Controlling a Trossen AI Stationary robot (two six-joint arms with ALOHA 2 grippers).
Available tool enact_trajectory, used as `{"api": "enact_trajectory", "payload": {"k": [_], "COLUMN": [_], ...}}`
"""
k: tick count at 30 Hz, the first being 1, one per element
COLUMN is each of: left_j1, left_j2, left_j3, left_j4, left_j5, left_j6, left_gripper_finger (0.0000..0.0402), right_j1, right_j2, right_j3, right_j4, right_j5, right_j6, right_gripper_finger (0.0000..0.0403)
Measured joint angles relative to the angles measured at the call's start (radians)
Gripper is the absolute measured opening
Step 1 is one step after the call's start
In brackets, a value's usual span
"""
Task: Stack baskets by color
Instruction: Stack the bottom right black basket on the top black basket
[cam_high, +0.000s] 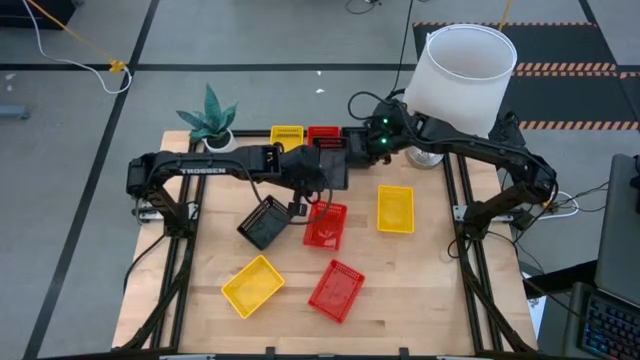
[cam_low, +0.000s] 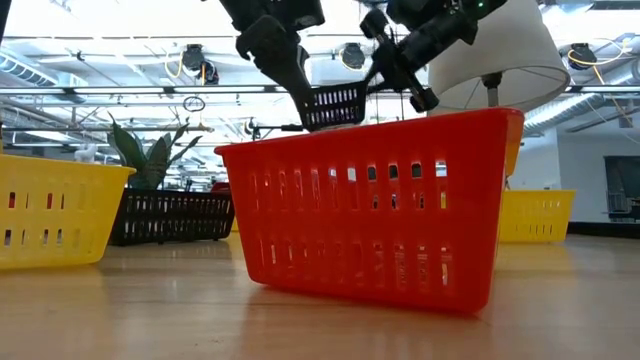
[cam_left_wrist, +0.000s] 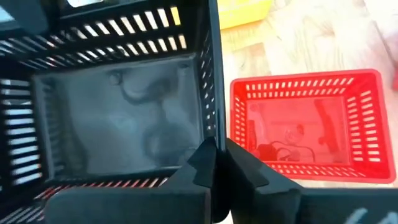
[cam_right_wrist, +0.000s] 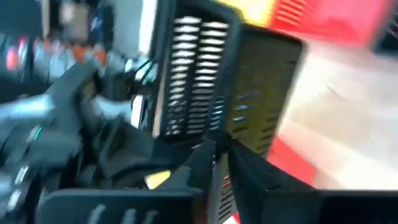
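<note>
The left gripper (cam_left_wrist: 214, 163) has its two fingers pressed together on the side wall of a black basket (cam_low: 335, 105) and holds it in the air above the table (cam_high: 430, 290). The right gripper (cam_right_wrist: 219, 155) is at an adjoining wall of the same basket, with the wall between its tips. Whether it clamps or only touches cannot be told. In the low view the lifted basket hangs between the two grippers, higher than everything on the table.

Seen from above, this basket is at 12 o'clock from the middle of the table, near the far edge. The left arm reaches to it from 9 o'clock, the right arm from 2 o'clock.

Under and just in front of the grippers a red basket (cam_high: 325, 226) stands in the middle of the table. From it, a second black basket (cam_high: 265, 222) lies at 9 o'clock, turned askew. A yellow basket (cam_high: 395, 208) is at 3 o'clock, another yellow one (cam_high: 252, 285) at 8 o'clock, and another red one (cam_high: 336, 290) at 6 o'clock. At the far edge, a third yellow basket (cam_high: 287, 135) and a third red basket (cam_high: 322, 132) stand side by side.

A green plant (cam_high: 210, 115) stands at the far left corner and a white lampshade (cam_high: 460, 65) at the far right.
</note>
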Motion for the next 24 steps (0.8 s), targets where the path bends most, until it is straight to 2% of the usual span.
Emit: {"api": "enact_trajectory", "payload": {"k": [5, 12, 14, 19, 24], "left_j1": [0.0, 0.0, 0.0, 0.0, 0.0], "left_j2": [-0.001, 0.001, 0.001, 0.001, 0.001], "left_j3": [0.001, 0.0, 0.0, 0.0, 0.0], "left_j4": [-0.001, -0.007, -0.004, 0.013, 0.024], "left_j5": [0.001, 0.006, 0.005, 0.005, -0.011], "left_j6": [-0.028, -0.034, -0.044, -0.045, -0.049], "left_gripper_finger": [0.0011, 0.0007, 0.001, 0.0011, 0.0014], "right_j1": [0.001, 0.014, 0.026, 0.109, 0.223], "right_j2": [-0.044, -0.139, -0.166, -0.214, -0.209], "right_j3": [0.0, 0.002, 0.002, 0.002, 0.002], "right_j4": [-0.011, -0.04, -0.041, -0.023, -0.026], "right_j5": [0.033, 0.175, 0.185, 0.178, 0.192], "right_j6": [-0.137, -0.308, -0.395, -0.662, -0.704], "right_gripper_finger": [0.013, 0.0241, 0.0264, 0.0287, 0.0275]}}
